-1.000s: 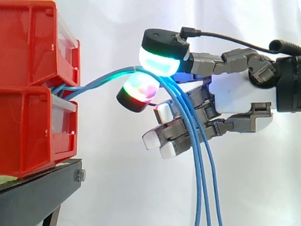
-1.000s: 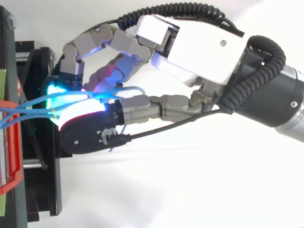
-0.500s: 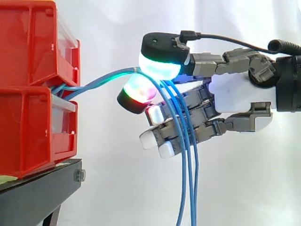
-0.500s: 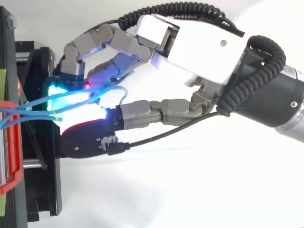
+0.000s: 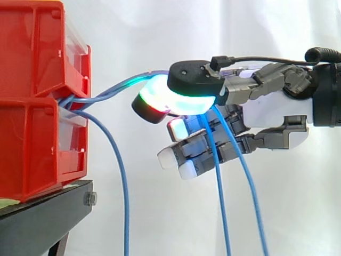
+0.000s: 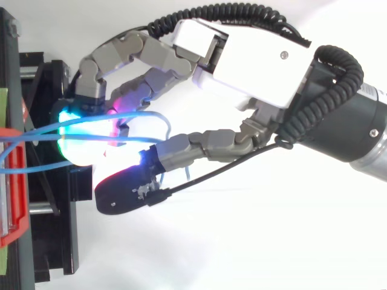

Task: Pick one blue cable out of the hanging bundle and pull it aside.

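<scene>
White curtain (image 5: 298, 202) hangs behind the whole scene. The hand (image 5: 266, 109) reaches in level from the right. Its thumb is closed onto one fingertip, so the two glowing pads (image 5: 186, 101) press together while the other fingers sit loosely curled beneath, holding nothing.

Caught in that pinch are blue cables (image 5: 114, 87), two of them as far as I can tell. They leave the gap between the stacked bins, arch up into the pads, then drop away under the hand as two separate strands well apart from each other. In the top view the hand (image 6: 254, 60) has its fingertips close to the bins, with blue strands running straight across into the glow.

A third cable (image 5: 124, 202) comes out of the same gap but bends down at once. It hangs just beside the red bins (image 5: 37, 53), clear of the hand. The bins sit on the black stand (image 5: 48, 213).

The picking looks mostly done: the bundle is split, and part of it is gripped firmly. What is left is the harder part. The grip seems to hold one strand too many, so one may need shedding. The hand is also still near the bins, so the sideways pull away from the hanging cable is yet to be made.
</scene>
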{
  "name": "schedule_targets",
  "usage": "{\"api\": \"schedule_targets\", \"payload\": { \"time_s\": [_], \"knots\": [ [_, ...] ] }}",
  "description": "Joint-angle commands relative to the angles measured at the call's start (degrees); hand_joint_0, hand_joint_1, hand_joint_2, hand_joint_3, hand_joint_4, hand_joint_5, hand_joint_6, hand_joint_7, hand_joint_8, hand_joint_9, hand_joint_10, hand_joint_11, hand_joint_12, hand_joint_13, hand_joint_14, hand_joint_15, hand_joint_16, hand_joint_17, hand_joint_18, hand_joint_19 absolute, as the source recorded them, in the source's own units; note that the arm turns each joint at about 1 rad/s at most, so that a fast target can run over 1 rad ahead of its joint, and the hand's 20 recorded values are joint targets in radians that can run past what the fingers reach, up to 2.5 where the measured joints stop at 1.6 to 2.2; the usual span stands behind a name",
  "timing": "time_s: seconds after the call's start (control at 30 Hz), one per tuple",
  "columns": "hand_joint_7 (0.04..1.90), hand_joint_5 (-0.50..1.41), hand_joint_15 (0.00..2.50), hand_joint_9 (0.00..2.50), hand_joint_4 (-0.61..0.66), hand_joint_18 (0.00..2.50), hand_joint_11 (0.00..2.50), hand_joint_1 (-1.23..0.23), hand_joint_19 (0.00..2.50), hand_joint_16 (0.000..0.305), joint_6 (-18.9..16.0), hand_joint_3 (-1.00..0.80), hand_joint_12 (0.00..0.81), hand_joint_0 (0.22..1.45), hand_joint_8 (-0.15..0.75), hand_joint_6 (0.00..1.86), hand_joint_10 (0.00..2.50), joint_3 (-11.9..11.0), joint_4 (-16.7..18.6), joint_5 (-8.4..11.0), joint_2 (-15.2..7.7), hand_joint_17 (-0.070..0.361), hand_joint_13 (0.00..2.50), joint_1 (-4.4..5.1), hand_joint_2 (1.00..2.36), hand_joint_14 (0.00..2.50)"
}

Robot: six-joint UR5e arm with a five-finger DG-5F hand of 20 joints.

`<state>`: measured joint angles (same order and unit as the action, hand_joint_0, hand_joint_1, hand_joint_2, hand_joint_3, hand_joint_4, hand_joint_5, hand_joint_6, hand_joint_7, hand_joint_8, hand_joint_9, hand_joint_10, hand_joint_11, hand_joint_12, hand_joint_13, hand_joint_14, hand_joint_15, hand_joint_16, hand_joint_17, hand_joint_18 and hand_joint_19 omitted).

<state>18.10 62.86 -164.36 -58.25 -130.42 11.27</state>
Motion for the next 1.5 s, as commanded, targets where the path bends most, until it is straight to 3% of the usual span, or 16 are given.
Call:
{"api": "schedule_targets", "payload": {
  "time_s": [0.0, 0.33, 0.53, 0.77, 0.9, 1.1, 1.27, 1.47],
  "knots": [
    [0.8, -0.1, 0.5, 1.1, -0.01, 0.72, 0.78, -0.82, 0.43, 0.05, 0.0, -0.5, 0.331, 0.54, 0.26, 0.96, 0.03, -0.02, 0.0, 0.06, -0.01, 0.113, 0.81, -0.02, 1.0, 0.02],
    [0.79, -0.09, 0.5, 1.11, 0.05, 0.75, 0.73, -0.53, 0.45, 0.059, -0.09, -0.5, 0.368, 0.45, 0.292, 0.89, 0.02, -0.02, -0.09, 0.06, 0.07, 0.133, 0.83, 0.07, 1.0, 0.02],
    [0.83, -0.1, 0.52, 1.11, 0.02, 0.68, 0.75, -0.34, 0.5, 0.053, -0.17, -0.5, 0.341, 0.55, 0.269, 0.88, 0.03, -0.02, -0.26, 0.06, 0.07, 0.119, 0.8, 0.07, 1.0, 0.02],
    [0.91, -0.11, 0.52, 1.09, 0.02, 0.67, 0.75, -0.47, 0.51, 0.052, 0.09, -0.28, 0.344, 0.58, 0.277, 0.88, 0.03, -0.02, -0.26, 0.06, -0.01, 0.117, 0.8, 0.07, 1.02, 0.02],
    [0.92, -0.1, 0.51, 1.12, 0.02, 0.76, 0.74, -0.6, 0.46, 0.062, 0.09, -0.12, 0.387, 0.57, 0.313, 0.9, 0.02, 0.07, -0.26, 0.06, -0.01, 0.14, 0.84, 0.07, 1.01, 0.02],
    [0.87, -0.12, 0.49, 1.06, 0.04, 0.76, 0.74, -0.73, 0.46, 0.064, 0.09, -0.07, 0.386, 0.58, 0.307, 0.93, 0.02, 0.07, -0.26, 0.06, -0.01, 0.144, 0.81, 0.07, 1.01, 0.02],
    [0.86, -0.14, 0.51, 0.99, 0.01, 0.65, 0.78, -0.8, 0.48, 0.053, 0.09, -0.18, 0.333, 0.62, 0.255, 0.94, 0.03, 0.07, -0.35, 0.06, -0.01, 0.12, 0.74, 0.07, 1.02, 0.02],
    [0.84, -0.14, 0.49, 0.97, 0.02, 0.63, 0.78, -0.91, 0.44, 0.051, 0.09, -0.5, 0.317, 0.65, 0.239, 0.94, 0.03, 0.07, -0.53, 0.06, -0.01, 0.114, 0.71, -0.02, 1.0, 0.02]
  ]
}}
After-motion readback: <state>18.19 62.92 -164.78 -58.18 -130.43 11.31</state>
